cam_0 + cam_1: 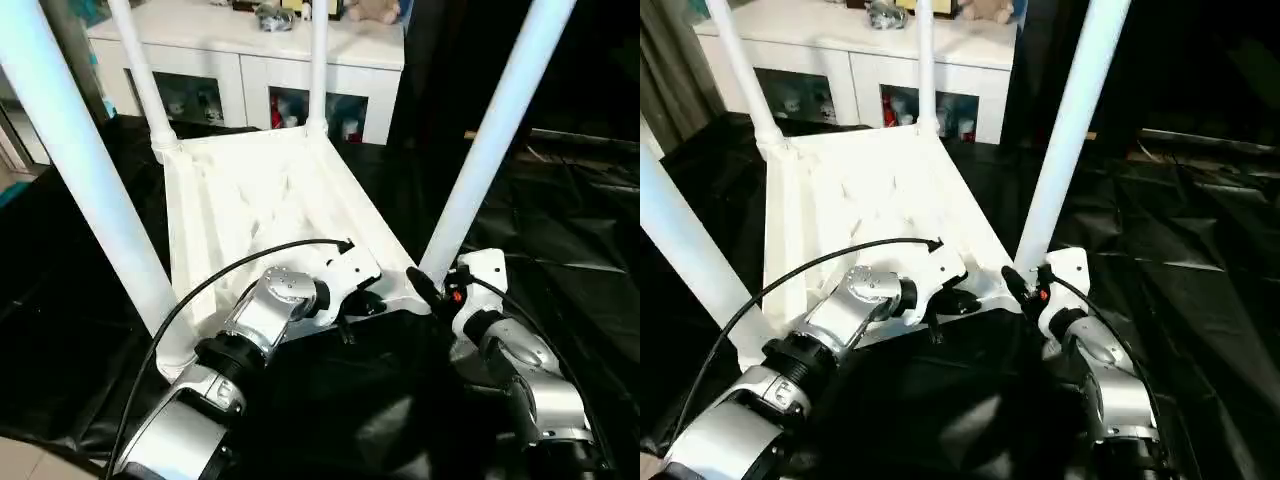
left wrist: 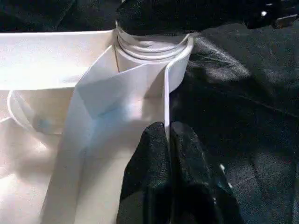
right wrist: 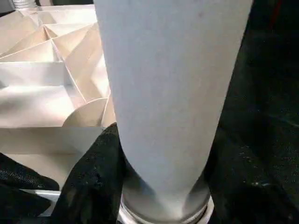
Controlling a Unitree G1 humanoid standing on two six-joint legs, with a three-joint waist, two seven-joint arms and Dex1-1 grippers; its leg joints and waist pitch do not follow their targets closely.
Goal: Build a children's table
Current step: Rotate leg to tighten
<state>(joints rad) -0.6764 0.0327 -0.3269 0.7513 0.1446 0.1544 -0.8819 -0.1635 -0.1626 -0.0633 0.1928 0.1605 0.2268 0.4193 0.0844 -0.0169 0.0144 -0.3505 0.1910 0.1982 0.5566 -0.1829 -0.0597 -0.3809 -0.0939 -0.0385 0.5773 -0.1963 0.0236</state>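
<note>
Between the right end effector (image 3: 159, 186) fingers stood a clamped table leg (image 1: 490, 150), its top cut off; the left end effector (image 2: 167, 140) pinched the children's table (image 1: 270, 200) rim, fingers together.

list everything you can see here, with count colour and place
table top: 1, white, upside down on the black cover, ribbed underside facing up
table legs: 4, white, standing up from the top's corner sockets
black cover: 1, black, spread under the table top
cabinet: 1, white with glass doors, behind the work, small items on top too blurred to name
cables: 2, black, one running along each forearm
left gripper: 1, black fingers, pinching the top's near edge wall beside a corner socket
right gripper: 1, black fingers, closed around the base of the near right leg
forearms: 2, silver, at the near edge of the head views
</note>
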